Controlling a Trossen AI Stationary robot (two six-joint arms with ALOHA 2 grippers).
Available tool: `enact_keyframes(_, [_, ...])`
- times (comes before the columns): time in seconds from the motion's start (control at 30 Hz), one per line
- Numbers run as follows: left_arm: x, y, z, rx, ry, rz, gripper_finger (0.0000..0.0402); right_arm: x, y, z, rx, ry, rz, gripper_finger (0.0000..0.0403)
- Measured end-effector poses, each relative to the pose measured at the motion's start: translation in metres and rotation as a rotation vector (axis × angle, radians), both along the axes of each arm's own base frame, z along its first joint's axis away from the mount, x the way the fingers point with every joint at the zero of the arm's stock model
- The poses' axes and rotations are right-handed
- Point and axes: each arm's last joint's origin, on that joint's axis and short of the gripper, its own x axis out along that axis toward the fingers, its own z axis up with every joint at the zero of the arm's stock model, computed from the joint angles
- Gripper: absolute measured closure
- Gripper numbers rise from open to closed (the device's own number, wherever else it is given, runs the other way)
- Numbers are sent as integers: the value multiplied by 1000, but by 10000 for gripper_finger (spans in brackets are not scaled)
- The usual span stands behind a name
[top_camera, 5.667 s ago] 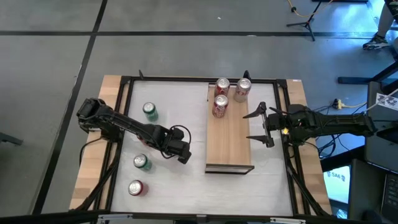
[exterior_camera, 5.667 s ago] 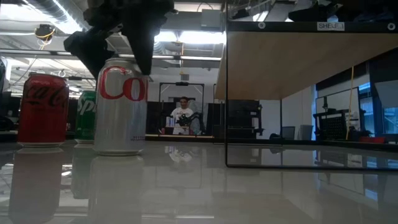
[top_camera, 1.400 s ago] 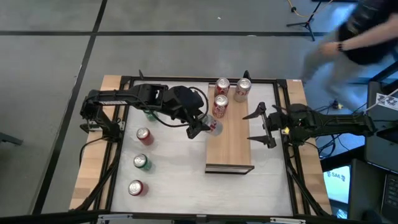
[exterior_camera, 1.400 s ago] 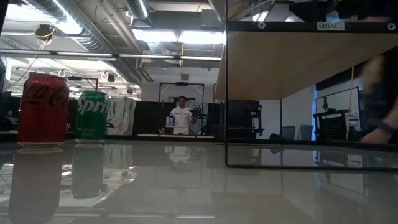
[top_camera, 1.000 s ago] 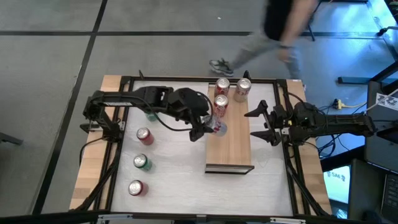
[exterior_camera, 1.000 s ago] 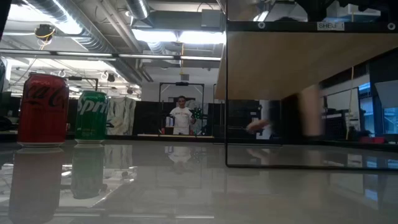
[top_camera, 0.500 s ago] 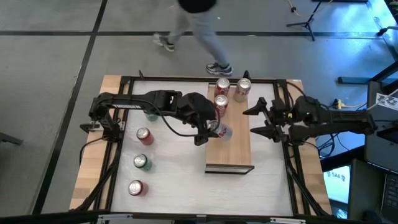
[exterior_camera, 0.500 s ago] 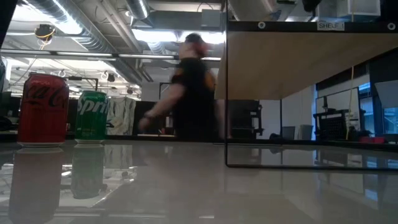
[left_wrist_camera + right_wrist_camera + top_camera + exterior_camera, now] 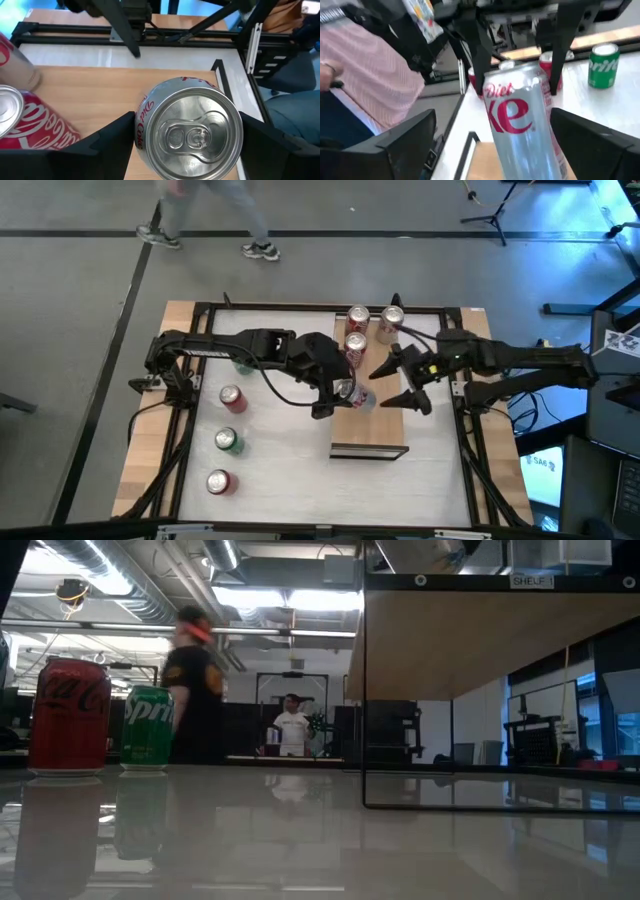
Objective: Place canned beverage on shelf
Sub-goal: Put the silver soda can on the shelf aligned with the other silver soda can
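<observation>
My left gripper (image 9: 344, 391) is shut on a silver Diet Coke can (image 9: 360, 396) over the middle of the light-wood shelf (image 9: 372, 430). Whether the can's base touches the board cannot be told. Three more cans (image 9: 356, 330) stand at the shelf's far end. My right gripper (image 9: 401, 386) stands open just right of the held can, over the shelf's right edge, with its fingers apart from the can (image 9: 522, 120). My left gripper pinches the can's round wall (image 9: 137, 131) between its two fingers, one on each side, just below the top rim. The fingers (image 9: 107, 142) come slanting down from the table's left. The can leans, its top (image 9: 192, 132) tipped toward the left arm.
On the white tabletop left of the shelf stand a red can (image 9: 231, 398), a green can (image 9: 229, 441) and another red can (image 9: 218, 481); a further green one (image 9: 240, 363) shows under the left arm. A person walks past the table's far left corner (image 9: 205, 210).
My left gripper has carried the can a little farther onto the shelf, toward the table's right and near edges, and has rolled. My right gripper, still open, has risen and reached toward the table's left, close to the can. A person has walked leftward past the far edge.
</observation>
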Motion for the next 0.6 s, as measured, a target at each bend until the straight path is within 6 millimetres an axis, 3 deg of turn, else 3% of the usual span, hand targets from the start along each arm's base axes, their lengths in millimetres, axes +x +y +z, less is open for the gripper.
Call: enact_keyframes(0.6, [0, -1, 0, 1, -2, -5, 118, 31, 0, -23, -133, 72, 31, 17])
